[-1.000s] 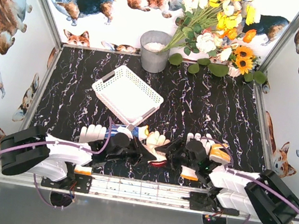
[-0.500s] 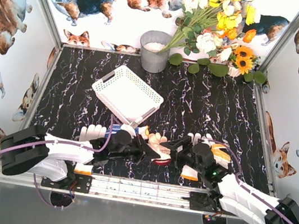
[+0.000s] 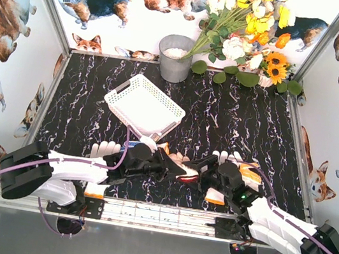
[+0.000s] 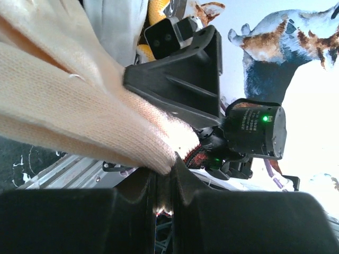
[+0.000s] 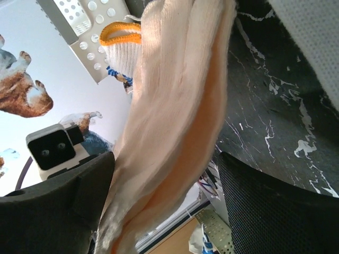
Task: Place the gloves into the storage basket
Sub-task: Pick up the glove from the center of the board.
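A cream glove with red cuff trim lies at the table's near middle, and both grippers meet at it. My left gripper is shut on an edge of this glove, which is pinched between the jaws. My right gripper is open, and the same glove hangs between its spread fingers without being clamped. Another white glove lies by the left arm. A glove with an orange cuff lies by the right arm. The white storage basket sits tilted behind them.
A grey metal bucket stands at the back centre beside a bunch of artificial flowers. Walls printed with corgis enclose the black marble table on three sides. A metal rail runs along the near edge.
My right arm rose slightly, bringing its open jaws around the middle glove. My left gripper, still shut on the glove, edged slightly right and forward.
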You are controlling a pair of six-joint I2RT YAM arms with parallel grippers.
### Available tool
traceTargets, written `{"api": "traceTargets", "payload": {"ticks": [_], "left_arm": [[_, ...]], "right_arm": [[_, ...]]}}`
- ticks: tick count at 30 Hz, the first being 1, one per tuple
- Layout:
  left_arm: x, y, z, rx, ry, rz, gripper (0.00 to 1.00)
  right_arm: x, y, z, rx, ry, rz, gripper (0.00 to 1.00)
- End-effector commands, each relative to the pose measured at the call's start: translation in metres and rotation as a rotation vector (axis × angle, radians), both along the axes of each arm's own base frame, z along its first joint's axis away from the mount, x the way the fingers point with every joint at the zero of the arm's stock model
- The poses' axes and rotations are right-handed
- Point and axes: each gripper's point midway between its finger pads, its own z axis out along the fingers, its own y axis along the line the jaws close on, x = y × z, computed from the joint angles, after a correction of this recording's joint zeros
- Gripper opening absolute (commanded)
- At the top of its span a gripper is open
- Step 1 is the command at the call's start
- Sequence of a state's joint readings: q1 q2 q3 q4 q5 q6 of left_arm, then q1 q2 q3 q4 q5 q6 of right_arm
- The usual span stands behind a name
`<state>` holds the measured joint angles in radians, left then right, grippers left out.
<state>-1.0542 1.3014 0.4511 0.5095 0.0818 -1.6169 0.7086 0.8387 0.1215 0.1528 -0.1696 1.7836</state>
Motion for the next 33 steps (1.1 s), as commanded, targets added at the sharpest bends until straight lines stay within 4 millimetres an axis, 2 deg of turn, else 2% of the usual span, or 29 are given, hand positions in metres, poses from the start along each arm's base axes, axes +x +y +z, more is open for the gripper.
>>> {"api": "traceTargets", "payload": {"ticks": [1, 13, 19, 25, 33], "left_arm": [[0.005, -0.007, 0.021, -0.043, -0.044, -0.011, 0.0], [-0.001, -0.004, 0.029, -0.051, -0.049, -0.036, 0.0], [-0.013, -0.005, 0.033, -0.047, -0.038, -0.1, 0.0], [-0.022, 0.001, 0.028, -0.01, -0.026, -0.131, 0.0], [-0.025, 0.0, 0.038, -0.029, -0.045, -0.154, 0.0]], "right_arm": [[0.017, 0.012, 0.033, 0.074, -0.072, -0.027, 0.79], [0.03, 0.0, 0.036, 0.068, -0.08, -0.144, 0.6], [0.034, -0.002, 0.039, 0.054, -0.105, -0.161, 0.5], [0.036, -0.002, 0.043, 0.052, -0.123, -0.165, 0.36], [0.036, -0.002, 0.045, 0.05, -0.135, -0.159, 0.3]]}}
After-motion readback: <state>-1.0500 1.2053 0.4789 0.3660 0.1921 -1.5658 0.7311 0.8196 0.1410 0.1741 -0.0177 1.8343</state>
